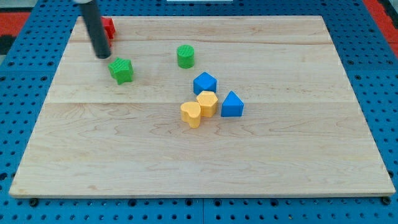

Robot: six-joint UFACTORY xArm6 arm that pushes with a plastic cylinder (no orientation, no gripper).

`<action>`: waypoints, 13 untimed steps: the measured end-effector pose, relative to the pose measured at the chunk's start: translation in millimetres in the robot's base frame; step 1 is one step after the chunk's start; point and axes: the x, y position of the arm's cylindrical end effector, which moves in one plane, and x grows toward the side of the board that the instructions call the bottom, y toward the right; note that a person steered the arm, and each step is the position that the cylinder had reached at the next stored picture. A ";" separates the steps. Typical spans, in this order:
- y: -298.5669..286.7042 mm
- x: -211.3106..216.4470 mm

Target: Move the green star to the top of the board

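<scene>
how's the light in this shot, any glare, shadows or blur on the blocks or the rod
Camera view: soft, even light, no hard glare on the wooden board; the green star and yellow heart cast only faint short shadows; the rod is slightly soft-edged, my tip just up-left of the star; the red block is partly hidden behind the rod.

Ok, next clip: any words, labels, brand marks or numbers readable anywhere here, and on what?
None: there is no readable text in this view.
The wooden board, the green star, the other blocks and the dark rod ending in my tip, just up and left of the star, all look plain.
The blue pegboard around the board shows only holes.
</scene>
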 end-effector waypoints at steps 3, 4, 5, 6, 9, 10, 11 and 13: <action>126.4 41.3; 171.5 24.7; 199.1 2.2; 175.4 25.1; 175.9 26.7; 168.2 20.9; 153.1 12.0; 150.9 -30.7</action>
